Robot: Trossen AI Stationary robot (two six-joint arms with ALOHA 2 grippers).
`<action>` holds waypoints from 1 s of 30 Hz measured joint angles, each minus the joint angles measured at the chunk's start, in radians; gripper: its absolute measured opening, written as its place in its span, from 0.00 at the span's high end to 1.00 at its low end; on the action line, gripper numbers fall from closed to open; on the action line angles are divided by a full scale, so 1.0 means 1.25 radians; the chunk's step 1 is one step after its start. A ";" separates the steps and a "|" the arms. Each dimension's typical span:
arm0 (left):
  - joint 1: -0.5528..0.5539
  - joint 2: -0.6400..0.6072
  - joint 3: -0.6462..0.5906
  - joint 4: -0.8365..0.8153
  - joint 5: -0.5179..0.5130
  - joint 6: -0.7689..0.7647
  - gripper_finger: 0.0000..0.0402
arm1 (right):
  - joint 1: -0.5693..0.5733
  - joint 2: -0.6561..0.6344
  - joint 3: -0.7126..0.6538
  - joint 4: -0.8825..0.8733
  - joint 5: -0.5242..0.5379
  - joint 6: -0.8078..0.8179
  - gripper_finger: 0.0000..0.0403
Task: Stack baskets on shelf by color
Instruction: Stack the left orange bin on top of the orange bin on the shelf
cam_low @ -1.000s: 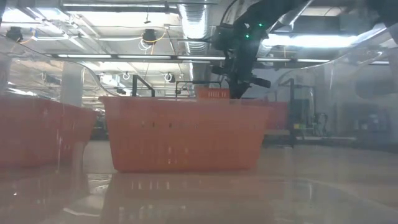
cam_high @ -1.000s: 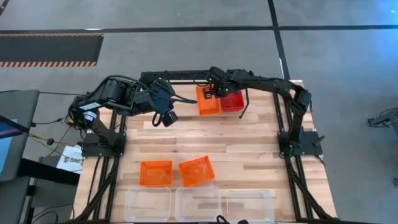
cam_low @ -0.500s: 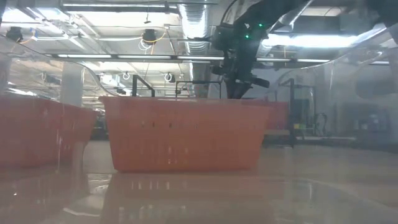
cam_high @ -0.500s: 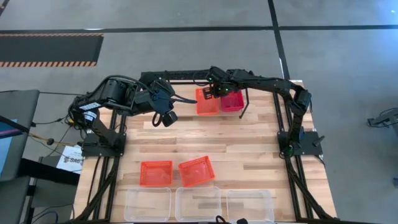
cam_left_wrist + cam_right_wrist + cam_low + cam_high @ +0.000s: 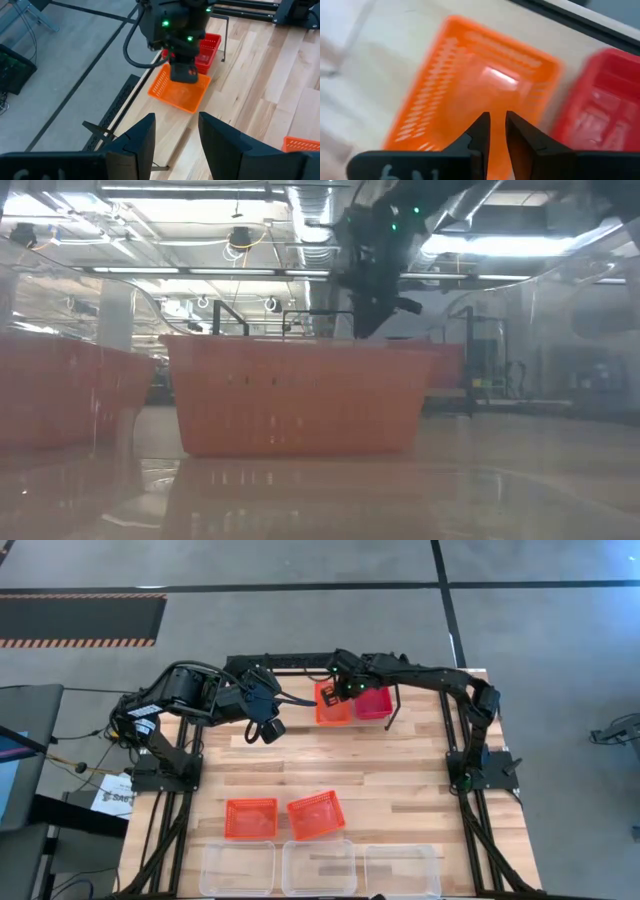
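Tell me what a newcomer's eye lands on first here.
The right end effector hangs over an orange basket at the table's far edge, beside a red basket. Nearer the front sit two more orange baskets and a row of three clear baskets. The left end effector waits open, left of the far pair.

Two baskets [image 5: 334,705] [image 5: 373,701] are set side by side at the table's [image 5: 400,775] far edge, on the shelf [image 5: 300,668]. Two more baskets [image 5: 251,819] [image 5: 316,815] are placed nearer the front, left of centre. Three baskets [image 5: 237,868] [image 5: 319,866] [image 5: 401,869] are ranged in a row along the near edge.
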 joint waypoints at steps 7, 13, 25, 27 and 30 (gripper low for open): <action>-0.003 0.000 0.000 0.000 0.079 0.014 0.68 | 0.079 -0.001 0.089 -0.085 -0.018 -0.133 0.86; -0.013 -0.011 -0.064 0.002 0.216 0.011 0.74 | 0.156 -0.001 0.173 -0.269 -0.026 -0.238 0.86; -0.062 -0.253 -0.679 -0.001 0.320 -0.323 0.93 | 0.236 -0.001 0.232 -0.465 -0.002 -0.297 0.86; -0.078 -0.297 -0.779 0.009 0.348 -0.384 0.96 | 0.236 -0.001 0.232 -0.466 -0.001 -0.298 0.86; -0.106 -0.363 -0.915 0.087 0.412 -0.424 0.99 | 0.236 -0.001 0.232 -0.464 -0.001 -0.297 0.86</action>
